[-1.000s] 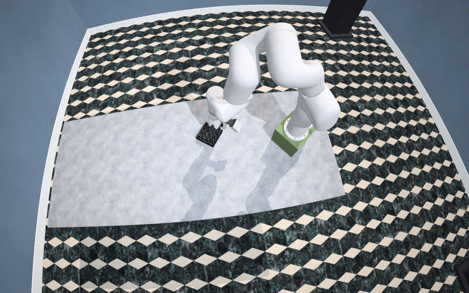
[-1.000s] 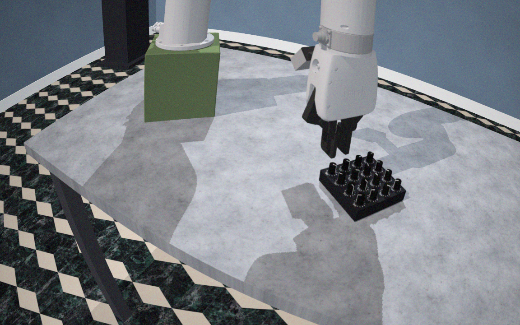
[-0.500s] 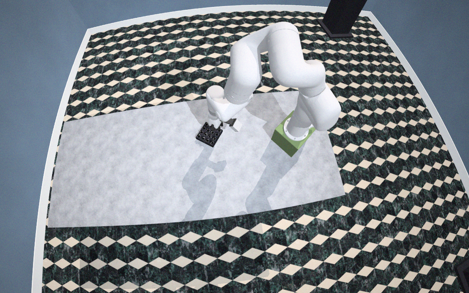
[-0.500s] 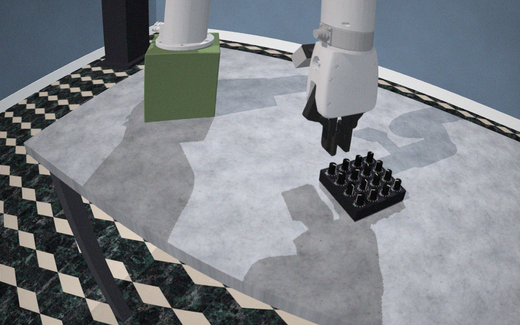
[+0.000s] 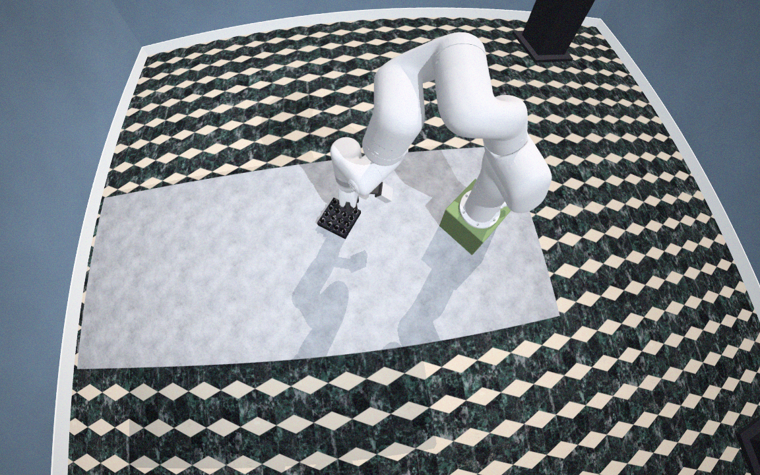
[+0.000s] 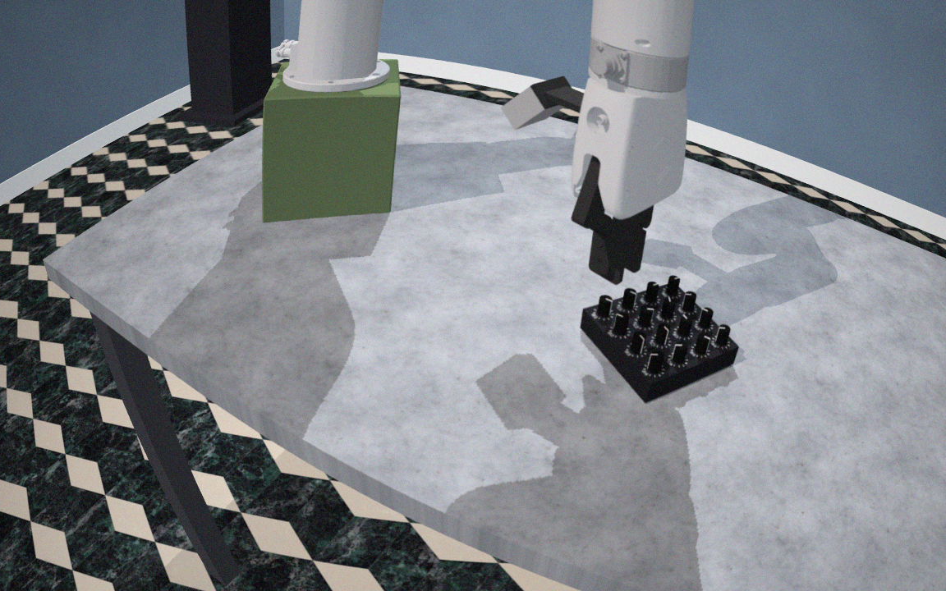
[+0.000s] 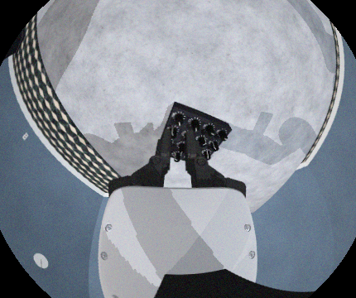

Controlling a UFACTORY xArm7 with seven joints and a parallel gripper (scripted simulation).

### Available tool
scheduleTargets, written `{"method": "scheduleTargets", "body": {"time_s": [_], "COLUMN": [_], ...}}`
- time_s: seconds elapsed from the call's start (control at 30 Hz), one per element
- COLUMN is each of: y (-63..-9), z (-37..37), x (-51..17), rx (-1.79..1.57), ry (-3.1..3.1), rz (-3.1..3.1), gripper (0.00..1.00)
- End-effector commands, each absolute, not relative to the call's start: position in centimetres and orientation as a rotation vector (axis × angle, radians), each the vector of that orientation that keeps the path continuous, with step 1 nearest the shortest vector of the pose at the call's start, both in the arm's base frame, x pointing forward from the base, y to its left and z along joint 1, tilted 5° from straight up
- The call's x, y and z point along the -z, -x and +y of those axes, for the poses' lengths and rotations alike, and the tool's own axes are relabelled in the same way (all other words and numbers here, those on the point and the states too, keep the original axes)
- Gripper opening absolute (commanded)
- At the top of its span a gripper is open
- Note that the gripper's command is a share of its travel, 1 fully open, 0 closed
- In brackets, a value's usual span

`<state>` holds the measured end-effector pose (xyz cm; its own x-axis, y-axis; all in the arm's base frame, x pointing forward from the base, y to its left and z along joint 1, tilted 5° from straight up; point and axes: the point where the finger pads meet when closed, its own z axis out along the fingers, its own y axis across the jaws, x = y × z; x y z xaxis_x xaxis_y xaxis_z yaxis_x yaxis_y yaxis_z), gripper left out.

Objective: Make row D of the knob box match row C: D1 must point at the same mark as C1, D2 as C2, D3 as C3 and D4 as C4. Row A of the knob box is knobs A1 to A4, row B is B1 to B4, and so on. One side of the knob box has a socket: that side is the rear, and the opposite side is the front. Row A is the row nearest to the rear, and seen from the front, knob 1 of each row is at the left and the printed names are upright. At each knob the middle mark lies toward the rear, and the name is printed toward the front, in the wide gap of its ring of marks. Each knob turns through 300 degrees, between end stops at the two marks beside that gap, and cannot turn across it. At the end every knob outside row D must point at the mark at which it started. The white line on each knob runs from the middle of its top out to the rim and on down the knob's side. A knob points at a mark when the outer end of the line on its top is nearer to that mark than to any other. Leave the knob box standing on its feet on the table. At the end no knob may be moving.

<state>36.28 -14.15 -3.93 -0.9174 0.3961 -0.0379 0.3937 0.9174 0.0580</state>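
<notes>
The gripper (image 6: pixel 614 270) (image 7: pixel 178 138) points down above the box (image 5: pixel 341 217) (image 6: pixel 649 386) (image 7: pixel 203 113), fingers slightly apart, holding nothing. The arm (image 5: pixel 459 82) (image 6: pixel 641 29) arches over from its green base. The box lies on the table (image 5: pixel 194 265) (image 6: pixel 461 309) (image 7: pixel 178 54), black, with upright black knobs, white lines and marks. Its printed names are too small to read.
</notes>
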Motion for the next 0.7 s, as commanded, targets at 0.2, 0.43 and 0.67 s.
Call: {"method": "scheduleTargets", "body": {"time_s": [0.2,0.43,0.67], "y": [-36.79,-37.12,-37.38], "z": [-14.50,-14.81,-15.08], "x": [3.43,3.05,2.72], "rx": [-0.077,-0.061,-0.046], "ry": [-0.072,0.347,0.674], "rz": [3.073,3.048,2.989], "gripper": [0.19,0.19,0.19]}}
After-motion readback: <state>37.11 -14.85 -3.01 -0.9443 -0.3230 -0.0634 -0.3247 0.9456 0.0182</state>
